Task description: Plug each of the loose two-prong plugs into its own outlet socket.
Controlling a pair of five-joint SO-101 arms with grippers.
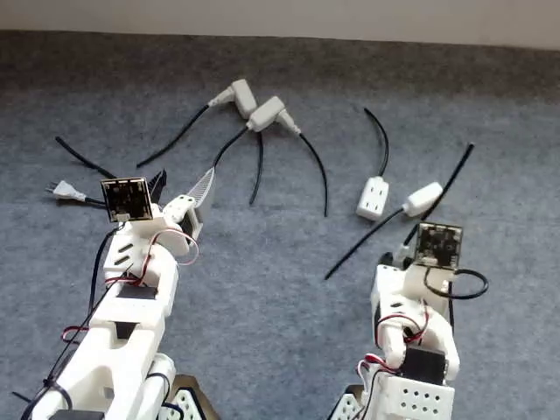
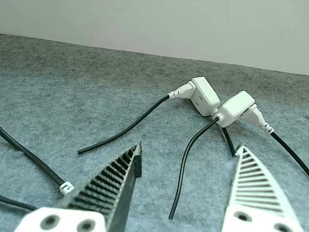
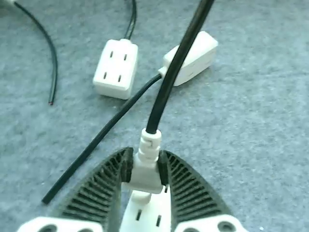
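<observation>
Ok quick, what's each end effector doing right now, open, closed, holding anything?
Left end effector: open, holding nothing.
Right end effector: closed on a white cable connector.

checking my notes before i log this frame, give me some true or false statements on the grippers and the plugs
1. The left gripper is open and holds nothing. True.
2. The right gripper is open over the carpet. False: it is shut on a white connector with a black cable.
3. A white outlet block lies flat beside another white outlet block. True.
4. The loose two-prong plug lies next to the right arm. False: it lies on the left arm's side of the table.
</observation>
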